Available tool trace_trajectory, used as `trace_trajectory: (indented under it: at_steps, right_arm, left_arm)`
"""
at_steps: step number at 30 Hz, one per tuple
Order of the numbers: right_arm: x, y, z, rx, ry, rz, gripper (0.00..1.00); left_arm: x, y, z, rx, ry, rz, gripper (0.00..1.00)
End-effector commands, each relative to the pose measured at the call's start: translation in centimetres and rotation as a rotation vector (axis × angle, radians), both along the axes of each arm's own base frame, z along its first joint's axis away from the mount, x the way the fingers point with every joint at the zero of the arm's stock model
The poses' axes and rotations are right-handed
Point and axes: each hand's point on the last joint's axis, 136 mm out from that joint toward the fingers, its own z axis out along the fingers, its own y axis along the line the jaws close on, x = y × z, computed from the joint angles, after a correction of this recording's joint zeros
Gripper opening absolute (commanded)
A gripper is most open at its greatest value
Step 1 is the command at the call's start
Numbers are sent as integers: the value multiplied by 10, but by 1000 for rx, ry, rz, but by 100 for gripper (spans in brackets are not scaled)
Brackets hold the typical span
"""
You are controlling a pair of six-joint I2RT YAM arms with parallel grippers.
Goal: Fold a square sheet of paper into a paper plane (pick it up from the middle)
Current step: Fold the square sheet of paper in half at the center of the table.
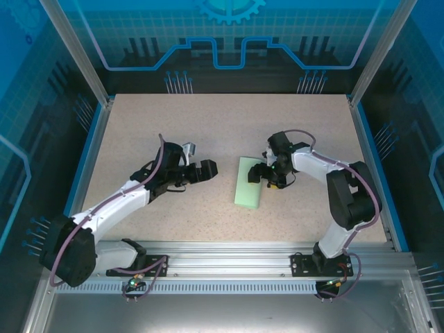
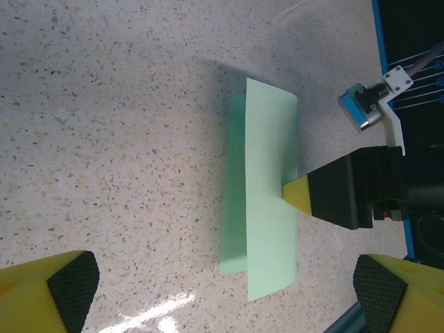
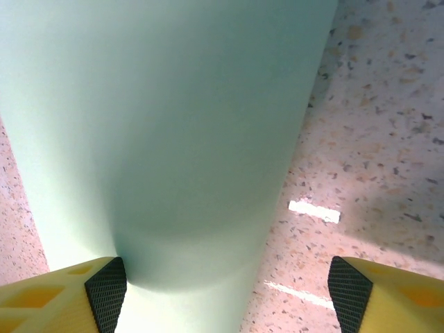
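The square sheet of paper (image 1: pixel 250 182) lies mid-table, pale mint green and folded over into a long strip. Its upper layer (image 2: pixel 272 201) bows up a little off the lower one. My right gripper (image 1: pixel 268 173) hovers low at the strip's right edge and is open. In the right wrist view the paper (image 3: pixel 166 125) runs under the left pad (image 3: pixel 106 290), and nothing is pinched between the pads of the gripper (image 3: pixel 225 286). My left gripper (image 1: pixel 208 170) is open, just left of the strip and apart from it. Its fingertips (image 2: pixel 73 286) frame bare table.
The speckled beige tabletop (image 1: pixel 173 132) has blue side rails (image 1: pixel 89 159) and a metal rail along the near edge (image 1: pixel 229 253). In the left wrist view the right gripper's yellow fingertip (image 2: pixel 300 194) touches the strip's right edge.
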Motion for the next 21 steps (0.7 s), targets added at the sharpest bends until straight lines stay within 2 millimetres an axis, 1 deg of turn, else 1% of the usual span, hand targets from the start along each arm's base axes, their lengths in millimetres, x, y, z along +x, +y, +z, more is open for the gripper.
trace_trajectory:
  at_steps: [1,3,5,8,10,12,15,16,18,21]
  right_arm:
    - [2,-11,6,-33,-11,-15,81]
    - [2,-10,2,-30,1,-15,81]
    - [2,-9,-2,-34,11,-13,80]
    - [1,-11,-5,-44,18,-17,80]
    - [1,-12,-5,-48,17,-22,80]
    - [1,-13,-6,-53,17,-27,80]
    - [2,-14,-5,-56,14,-42,80]
    - [2,-13,-5,-53,11,-44,80]
    - [3,-11,-3,-41,2,-48,80]
    - [3,-11,-2,-46,-2,-46,80]
  left_arm:
    - [-2,-3,14,-35,-98,-20,99]
    - [-5,-3,11,-44,-124,-26,98]
    - [-10,-6,12,-63,-182,-67,98]
    - [-18,-2,9,-40,-261,-93,98]
    - [-24,2,10,-23,-302,-104,98]
    - [-27,8,9,11,-304,-98,98]
    - [-26,24,-1,92,-227,-29,98]
    - [-25,24,-2,104,-223,-31,99]
    - [-28,18,-2,84,-227,-70,98]
    - [-26,16,-1,40,-241,-50,98]
